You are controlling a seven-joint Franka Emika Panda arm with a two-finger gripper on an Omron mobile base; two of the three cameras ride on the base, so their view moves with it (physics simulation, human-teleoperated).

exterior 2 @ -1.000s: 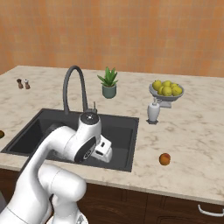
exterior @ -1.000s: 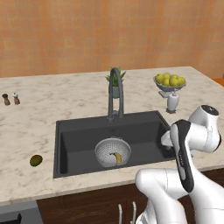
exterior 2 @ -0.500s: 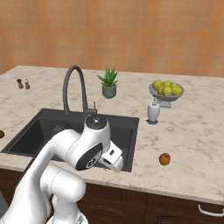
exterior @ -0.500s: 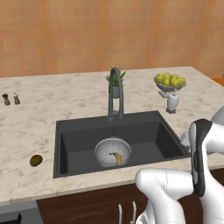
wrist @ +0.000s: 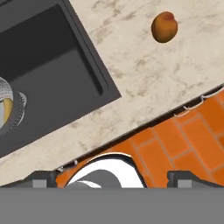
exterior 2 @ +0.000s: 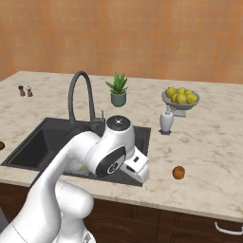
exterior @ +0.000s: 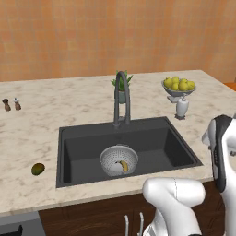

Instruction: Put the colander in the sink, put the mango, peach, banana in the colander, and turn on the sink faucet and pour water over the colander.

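The silver perforated colander (exterior: 119, 161) sits in the dark sink (exterior: 156, 143), with the yellow banana (exterior: 123, 166) lying inside it. In the hand view the colander (wrist: 9, 109) and banana (wrist: 6, 107) show at the left edge. The orange peach (exterior 2: 179, 172) rests on the counter right of the sink, near the front edge, and shows again as the peach (wrist: 164, 27) at the upper right. The olive mango (exterior: 38, 169) lies on the counter left of the sink. The dark gooseneck faucet (exterior: 121, 98) runs no water. My gripper (wrist: 116, 178) is open and holds nothing, hovering over the counter's front edge between sink and peach.
A pedestal bowl of yellow fruit (exterior: 179, 85) and a white soap dispenser (exterior: 182, 107) stand at the back right. A potted plant (exterior 2: 117, 90) is behind the faucet. Salt and pepper shakers (exterior: 11, 104) stand far left. Orange floor tiles (wrist: 183, 144) lie below the counter edge.
My arm has swung from over the sink's right side out to the right, toward the counter's front edge near the peach. Colander, banana, mango and peach have stayed put.
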